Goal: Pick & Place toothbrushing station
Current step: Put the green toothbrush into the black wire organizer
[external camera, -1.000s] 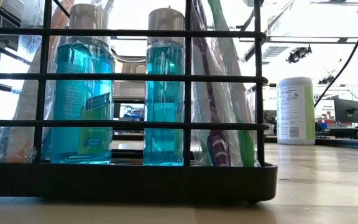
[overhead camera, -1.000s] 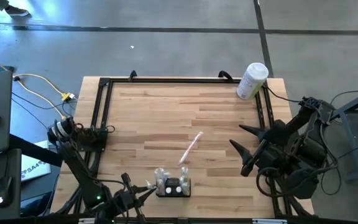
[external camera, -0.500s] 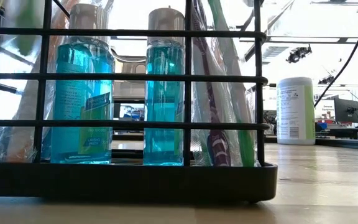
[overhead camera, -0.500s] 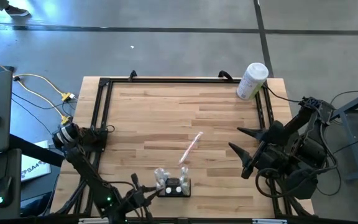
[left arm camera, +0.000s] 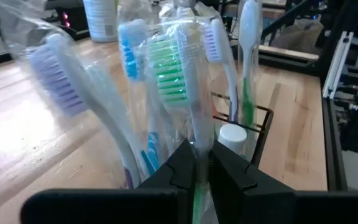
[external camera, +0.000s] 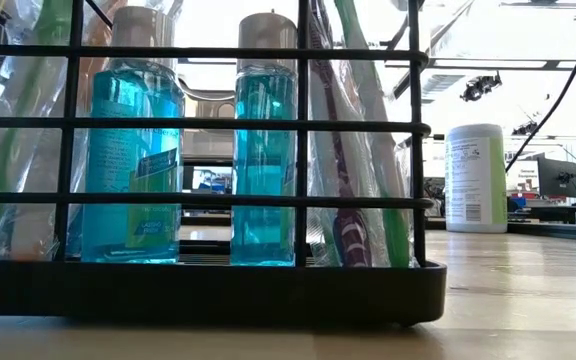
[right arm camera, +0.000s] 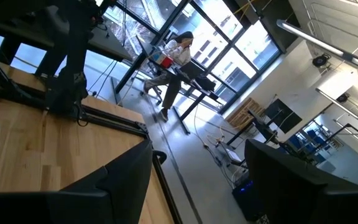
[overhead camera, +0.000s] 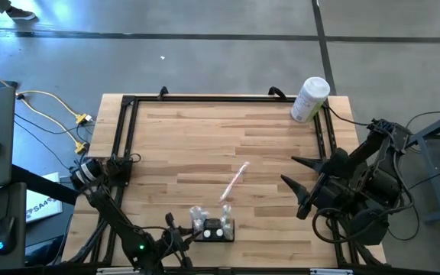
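The toothbrushing station [overhead camera: 213, 228], a low black wire holder, is seen standing at the near edge of the wooden table [overhead camera: 205, 145], close to the middle of that edge. Two bottles of blue mouthwash [external camera: 264, 140] and several wrapped toothbrushes [external camera: 360, 130] are held upright inside it. The left gripper [left arm camera: 201, 169] is placed just beside the station, and its fingers are closed on a wrapped green-bristled toothbrush [left arm camera: 180, 74] among the others. A pink toothbrush [overhead camera: 234, 180] is left lying on the table, apart from the station. The right gripper [overhead camera: 301, 183] is held spread wide at the table's right side. A white cylindrical container [overhead camera: 310, 99] is found at the far right corner.
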You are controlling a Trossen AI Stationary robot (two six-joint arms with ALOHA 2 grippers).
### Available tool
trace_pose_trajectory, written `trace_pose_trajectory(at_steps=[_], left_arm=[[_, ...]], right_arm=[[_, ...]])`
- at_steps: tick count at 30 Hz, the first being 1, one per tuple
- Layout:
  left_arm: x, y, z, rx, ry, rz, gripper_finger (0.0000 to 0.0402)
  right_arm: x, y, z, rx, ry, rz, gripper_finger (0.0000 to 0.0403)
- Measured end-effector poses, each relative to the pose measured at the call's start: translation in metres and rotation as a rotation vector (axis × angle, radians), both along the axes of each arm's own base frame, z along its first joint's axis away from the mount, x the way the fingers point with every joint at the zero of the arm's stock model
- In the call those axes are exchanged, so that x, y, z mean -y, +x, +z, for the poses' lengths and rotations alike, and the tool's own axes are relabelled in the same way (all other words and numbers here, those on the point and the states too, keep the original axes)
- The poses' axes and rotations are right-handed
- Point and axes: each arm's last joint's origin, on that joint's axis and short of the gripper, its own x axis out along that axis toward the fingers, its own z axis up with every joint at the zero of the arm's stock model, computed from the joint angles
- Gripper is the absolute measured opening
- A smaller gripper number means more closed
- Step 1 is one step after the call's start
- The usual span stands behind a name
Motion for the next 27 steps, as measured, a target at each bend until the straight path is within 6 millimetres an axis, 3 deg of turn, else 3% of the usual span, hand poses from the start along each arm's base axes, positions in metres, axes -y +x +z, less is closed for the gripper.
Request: trace_pose_trajectory(at_steps=[6, 27], left_arm=[[0.0001, -0.0001, 0.0020, 0.014, -0.014, 0.005, 0.0052], [0.0031, 0.0021, 0.0062, 0.047, -0.077, -0.002, 0.0058]], right_arm=[[0.0023, 0.0025, 0.0000, -0.001, 0.000, -0.012, 0.0250], [0.0049, 0.0094, -0.0021, -0.054, 0.039, 0.061, 0.0250]])
